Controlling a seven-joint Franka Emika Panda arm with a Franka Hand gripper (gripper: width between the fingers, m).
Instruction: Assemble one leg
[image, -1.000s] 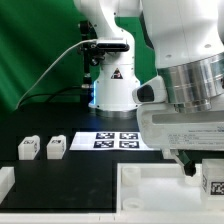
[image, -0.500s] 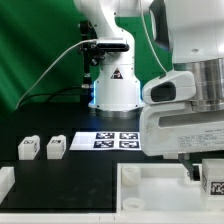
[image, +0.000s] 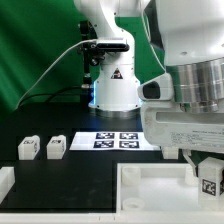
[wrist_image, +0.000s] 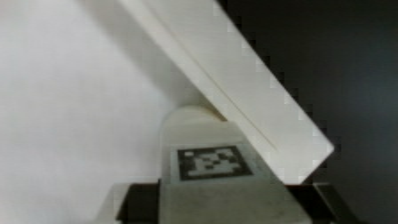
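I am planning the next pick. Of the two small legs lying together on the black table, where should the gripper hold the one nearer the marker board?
Grip the leg across its two side faces, coming from above; its neighbour sits apart, leaving finger room.

The white Franka arm (image: 185, 60) fills the exterior view's right, its broad grey wrist section pointing down toward the black counter (image: 60, 170). Below it the two-finger pincer (image: 207, 172) hangs at the frame's lower right corner. In the wrist view, its dark fingers (wrist_image: 139, 200) are clamped on either side of a small white tagged leg (wrist_image: 214, 150).
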